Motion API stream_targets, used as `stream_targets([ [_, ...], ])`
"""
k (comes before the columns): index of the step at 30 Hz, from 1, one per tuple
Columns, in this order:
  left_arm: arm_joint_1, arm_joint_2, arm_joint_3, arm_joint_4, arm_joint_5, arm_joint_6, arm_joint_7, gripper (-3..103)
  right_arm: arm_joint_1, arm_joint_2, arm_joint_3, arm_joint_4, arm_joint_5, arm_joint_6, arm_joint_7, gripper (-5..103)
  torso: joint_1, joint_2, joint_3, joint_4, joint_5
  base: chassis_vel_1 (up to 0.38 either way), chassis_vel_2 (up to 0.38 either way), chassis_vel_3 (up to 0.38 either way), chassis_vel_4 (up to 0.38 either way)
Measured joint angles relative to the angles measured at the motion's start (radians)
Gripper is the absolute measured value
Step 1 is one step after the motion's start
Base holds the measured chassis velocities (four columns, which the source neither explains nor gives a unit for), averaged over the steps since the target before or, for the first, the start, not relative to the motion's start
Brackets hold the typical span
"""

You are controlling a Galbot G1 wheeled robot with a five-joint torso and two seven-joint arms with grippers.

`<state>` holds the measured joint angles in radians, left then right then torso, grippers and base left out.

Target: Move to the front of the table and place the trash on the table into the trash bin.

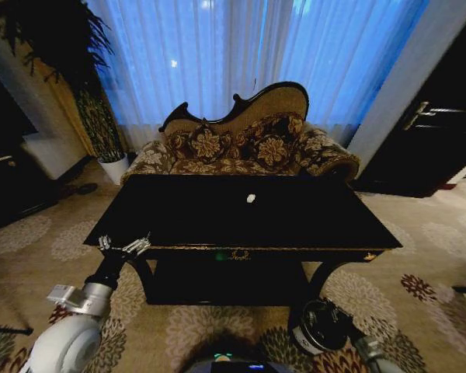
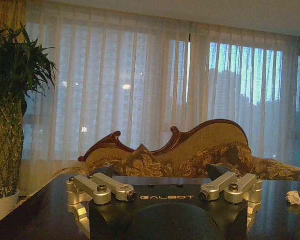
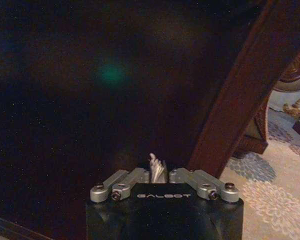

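Black gloss: you have one table (image 1: 311,221), one white paper scrap (image 1: 251,198) at its 12 o'clock. Left gripper (image 1: 124,246), spread wide and empty, sits at 8 o'clock. Right gripper (image 3: 160,176), marked GALBOT, pinches crumpled paper (image 3: 156,167).

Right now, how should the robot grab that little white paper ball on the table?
Pinch the paper ball across its middle, coming down from above: it lies low and alone on the table. The open left tool sits at the front-left corner. The right tool holds another scrap.
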<state>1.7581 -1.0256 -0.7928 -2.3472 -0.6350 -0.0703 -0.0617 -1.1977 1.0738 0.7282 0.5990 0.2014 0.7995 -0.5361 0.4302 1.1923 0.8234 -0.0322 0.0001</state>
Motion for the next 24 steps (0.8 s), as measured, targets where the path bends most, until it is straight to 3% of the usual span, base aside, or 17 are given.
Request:
stream_targets([
  [5, -0.004, 0.000, 0.002, 0.004, -0.001, 0.000, 0.000, 100, -0.002, -0.006, 0.003, -0.007, 0.002, 0.000, -0.001, 33, 0.000, 0.000, 0.000, -0.0001, -0.0001, 0.000, 0.000, 0.000, 0.000],
  [8, -0.004, 0.000, 0.004, 0.005, -0.001, 0.001, 0.000, 100, -0.009, -0.006, 0.006, -0.004, 0.005, 0.000, -0.001, 50, 0.000, 0.000, 0.000, -0.0001, -0.0001, 0.000, 0.000, 0.000, 0.000],
  [10, -0.004, 0.000, 0.004, 0.005, -0.001, 0.001, 0.000, 100, -0.010, -0.005, 0.007, -0.002, 0.005, 0.000, -0.001, 50, 0.000, 0.000, 0.000, -0.0001, -0.0001, 0.000, 0.000, 0.000, 0.000],
  [11, -0.005, 0.000, 0.004, 0.005, -0.001, 0.001, 0.000, 100, -0.017, -0.004, 0.007, 0.007, 0.012, 0.000, -0.001, 61, 0.000, 0.000, 0.000, -0.0001, 0.0001, 0.000, 0.000, 0.000, 0.000],
  [14, -0.004, 0.000, 0.004, 0.004, -0.001, 0.001, 0.000, 100, -0.029, -0.003, 0.008, 0.026, 0.020, -0.001, 0.000, 66, 0.000, 0.000, 0.000, -0.0001, -0.0001, 0.000, 0.000, 0.000, 0.000],
  [18, 0.003, -0.003, 0.000, -0.002, -0.001, 0.001, 0.000, 100, -0.062, -0.005, 0.015, 0.054, 0.043, -0.001, 0.003, 88, 0.000, 0.000, 0.000, 0.0001, 0.0000, 0.000, 0.000, 0.000, 0.000],
  [19, 0.003, -0.003, 0.000, -0.002, -0.001, 0.001, 0.000, 100, -0.062, -0.005, 0.015, 0.054, 0.043, -0.001, 0.003, 88, 0.000, 0.000, 0.000, 0.0001, 0.0000, 0.000, 0.000, 0.000, 0.000],
  [20, 0.003, -0.004, -0.002, -0.002, -0.001, 0.001, 0.000, 100, -0.070, -0.006, 0.019, 0.056, 0.056, -0.001, -0.006, 88, 0.000, 0.000, 0.000, 0.0001, 0.0000, 0.000, 0.000, 0.000, 0.000],
  [22, 0.003, -0.008, -0.004, -0.004, -0.004, 0.001, 0.000, 100, -0.103, -0.015, 0.035, 0.058, 0.159, -0.001, -0.131, 97, 0.000, 0.000, 0.000, -0.0001, 0.0000, 0.000, 0.000, 0.000, 0.000],
  [23, 0.003, -0.008, -0.004, -0.004, -0.004, 0.001, 0.000, 100, -0.103, -0.015, 0.035, 0.058, 0.159, -0.001, -0.131, 97, 0.000, 0.000, 0.000, -0.0001, 0.0000, 0.000, 0.000, 0.000, 0.000],
  [24, 0.003, -0.009, -0.005, -0.004, -0.005, 0.001, 0.000, 100, -0.111, -0.018, 0.044, 0.053, 0.188, -0.001, -0.191, 99, 0.000, 0.000, 0.000, -0.0002, -0.0001, 0.000, 0.000, 0.000, 0.000],
])
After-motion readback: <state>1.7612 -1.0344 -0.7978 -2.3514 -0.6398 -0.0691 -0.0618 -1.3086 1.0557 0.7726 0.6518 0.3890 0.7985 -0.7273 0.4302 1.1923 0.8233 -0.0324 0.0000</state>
